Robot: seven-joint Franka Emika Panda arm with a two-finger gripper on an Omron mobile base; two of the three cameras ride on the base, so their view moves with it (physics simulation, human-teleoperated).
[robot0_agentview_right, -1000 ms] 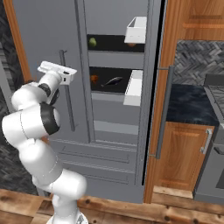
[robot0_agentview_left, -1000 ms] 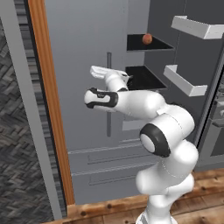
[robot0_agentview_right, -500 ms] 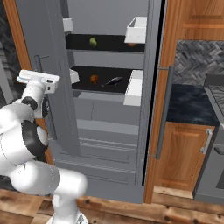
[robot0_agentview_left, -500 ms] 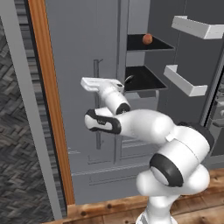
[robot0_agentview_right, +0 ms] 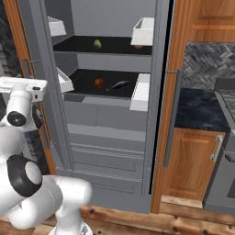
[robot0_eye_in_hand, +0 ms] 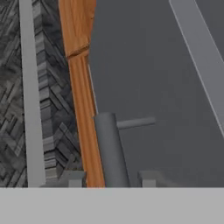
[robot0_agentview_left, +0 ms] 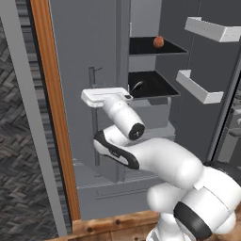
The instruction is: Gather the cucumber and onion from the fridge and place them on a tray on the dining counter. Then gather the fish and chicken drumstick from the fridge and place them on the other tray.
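The fridge (robot0_agentview_right: 110, 133) stands with both doors swung out. My gripper (robot0_eye_in_hand: 111, 179) straddles the left door's vertical bar handle (robot0_eye_in_hand: 109, 144); its fingertips (robot0_eye_in_hand: 75, 179) stand a little off the bar on each side, so it is open. The white hand (robot0_agentview_left: 106, 96) sits at that handle (robot0_agentview_left: 92, 80) and shows at the left edge (robot0_agentview_right: 20, 87) of the right base view. The onion (robot0_agentview_left: 158, 42) rests on the upper black shelf. On the lower shelf lie the chicken drumstick (robot0_agentview_right: 98, 83) and the dark fish (robot0_agentview_right: 118, 85). The cucumber is on the upper shelf; both trays and the dining counter are out of view.
The small yellow-green cucumber (robot0_agentview_right: 97, 44) sits on the upper shelf. White door bins (robot0_agentview_left: 200, 87) hang on the right door. A wooden panel (robot0_agentview_left: 52, 117) and a dark patterned wall flank the left door. A wall counter with wooden cupboards (robot0_agentview_right: 193, 160) stands to the right.
The left door has swung further out with my hand on its handle, baring more of the shelves. The fingers have eased slightly off the bar.
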